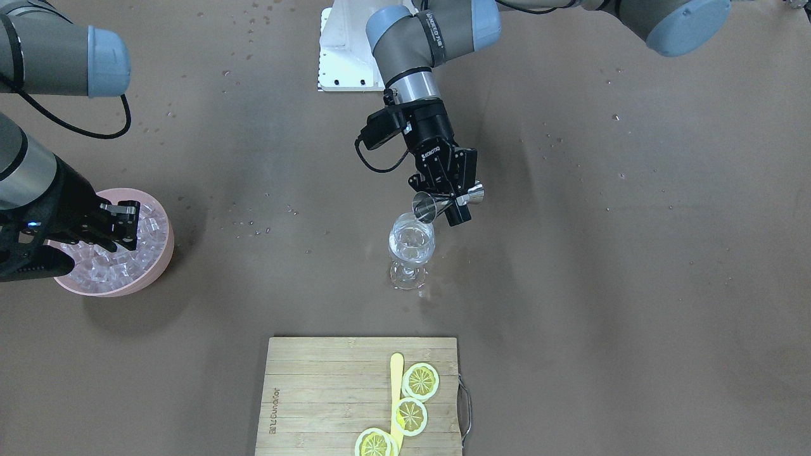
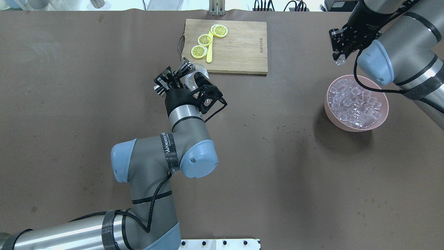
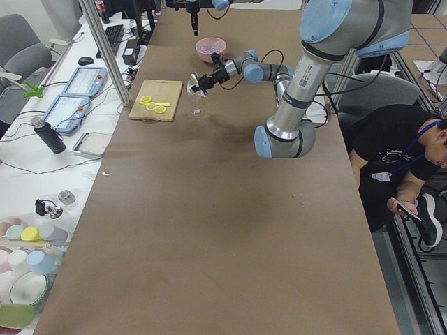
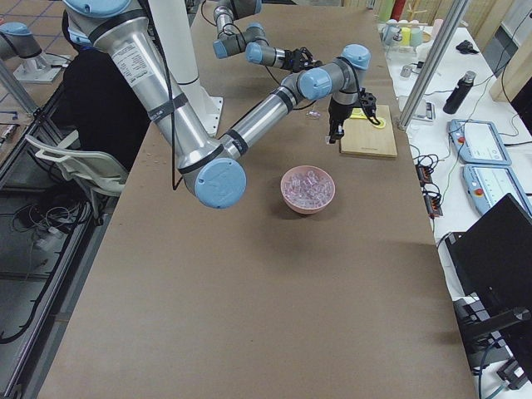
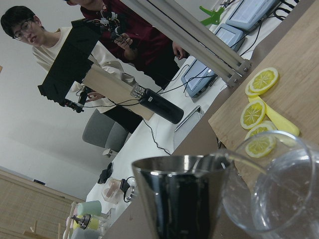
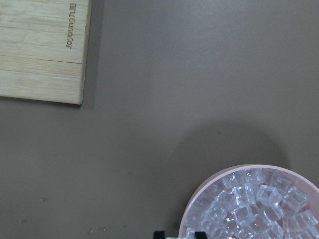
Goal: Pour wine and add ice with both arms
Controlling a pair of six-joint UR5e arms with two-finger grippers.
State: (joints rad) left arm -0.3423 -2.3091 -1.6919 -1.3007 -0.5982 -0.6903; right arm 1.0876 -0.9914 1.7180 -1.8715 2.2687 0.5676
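My left gripper [image 1: 457, 206] is shut on a steel jigger [image 1: 423, 206], tilted with its mouth over the rim of a wine glass [image 1: 412, 247]. The glass holds a little clear wine. In the left wrist view the jigger [image 5: 179, 199] leans against the glass rim [image 5: 279, 189]. My right gripper [image 2: 338, 52] is raised beyond the pink bowl [image 2: 350, 125] and is shut on one ice cube [image 2: 340, 61]. The bowl is full of ice [image 2: 355, 104]. The right wrist view shows the bowl rim [image 6: 204, 186] and the ice [image 6: 249, 209] below.
A bamboo cutting board [image 1: 317, 392] with four lemon slices [image 1: 420, 380] and a yellow stick lies just beyond the glass, on the operators' side. Water drops speckle the brown table. The white base bracket [image 1: 345, 57] sits at the robot's edge.
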